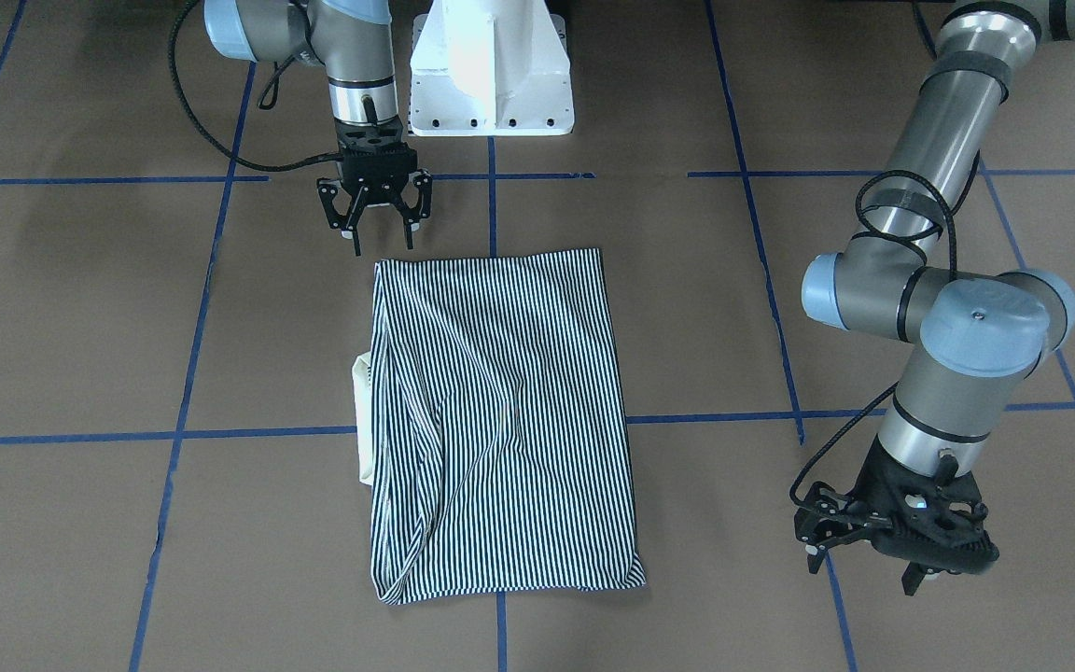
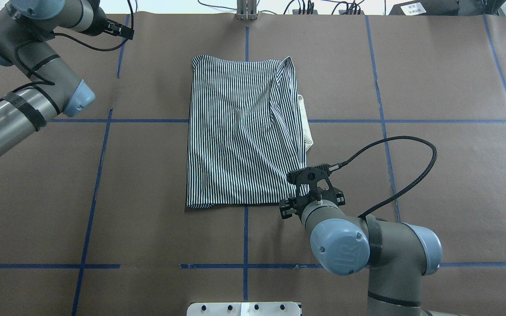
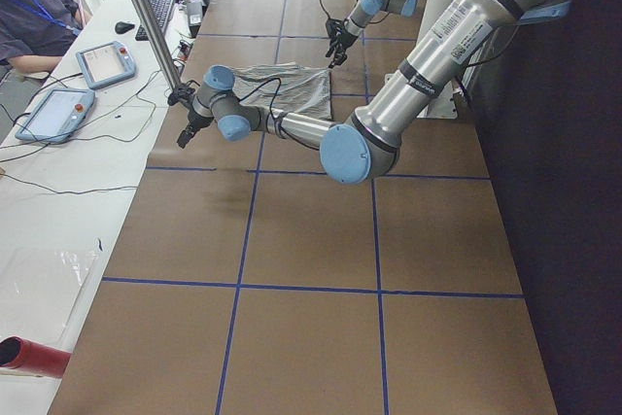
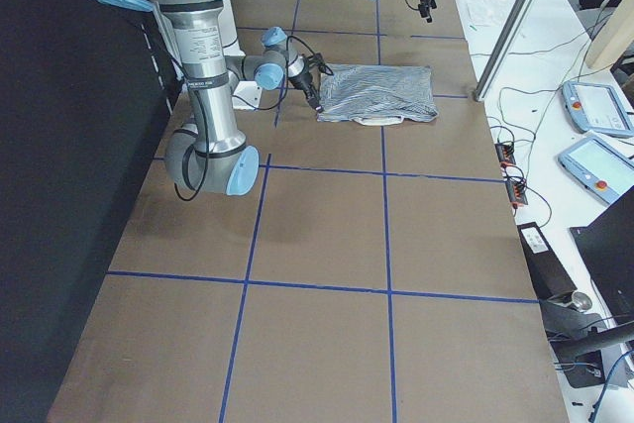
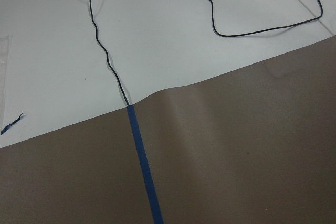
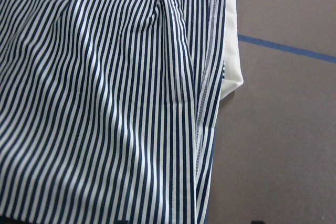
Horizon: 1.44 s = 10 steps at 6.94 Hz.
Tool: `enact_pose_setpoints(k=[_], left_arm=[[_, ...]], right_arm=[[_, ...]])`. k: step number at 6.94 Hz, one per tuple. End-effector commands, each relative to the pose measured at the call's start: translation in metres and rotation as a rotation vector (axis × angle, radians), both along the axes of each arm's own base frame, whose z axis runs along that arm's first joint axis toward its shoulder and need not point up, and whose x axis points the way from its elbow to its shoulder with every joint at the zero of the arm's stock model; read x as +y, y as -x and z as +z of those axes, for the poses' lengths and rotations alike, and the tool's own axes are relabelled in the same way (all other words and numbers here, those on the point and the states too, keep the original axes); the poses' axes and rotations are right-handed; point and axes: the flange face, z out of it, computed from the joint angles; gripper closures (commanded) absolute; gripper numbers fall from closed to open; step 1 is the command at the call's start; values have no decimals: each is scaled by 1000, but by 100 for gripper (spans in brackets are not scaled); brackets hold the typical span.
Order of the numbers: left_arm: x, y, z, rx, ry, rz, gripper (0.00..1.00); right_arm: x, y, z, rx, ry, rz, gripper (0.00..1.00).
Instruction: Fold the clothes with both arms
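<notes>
Black fingers of the right gripper (image 1: 382, 235) stand spread and empty, hovering just off the folded polo shirt's (image 1: 500, 420) corner nearest the robot. The left gripper (image 1: 864, 567), likewise spread and holding nothing, hangs well apart from the shirt, near the far edge of the brown paper (image 5: 236, 156), where a black cable (image 5: 102, 45) runs over white tabletop. Bare paper crossed by blue tape lines (image 1: 258, 434) surrounds the shirt on every side. The shirt lies mid-table as a creased navy-and-white striped rectangle, with its cream collar (image 1: 363, 420) poking out on the robot's right.
</notes>
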Motion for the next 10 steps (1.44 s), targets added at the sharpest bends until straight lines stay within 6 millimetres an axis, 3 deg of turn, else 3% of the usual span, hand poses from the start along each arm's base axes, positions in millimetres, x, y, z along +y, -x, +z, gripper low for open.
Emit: enact_pose_setpoints(k=[1,3,4,5,6,7,9,10], left_arm=[[28,-12,-21,116,50,51,0],[103,-52,-42,248,108,110,0],[139,-60,-63,353,175,88,0],[200,-73,-77,458,265,95,0],[249,-72,-87,558,360,56,0],[299,-88,-94,630,446,16,8],[367,-148,-75,661,551,-80,27],[385,-163,-69,669,603,-96,33]], right_arm=[[-40,-43,-26,-202,60,-3,0],[-39,-53,-35,-410,230,85,0],[-40,-53,-34,-458,311,150,0],[-49,-59,-35,-494,359,206,0],[-63,-70,-35,-522,394,258,2],[-77,-84,-36,-550,436,289,2],[-84,-89,-34,-560,448,310,2],[-84,-89,-34,-560,448,310,2]])
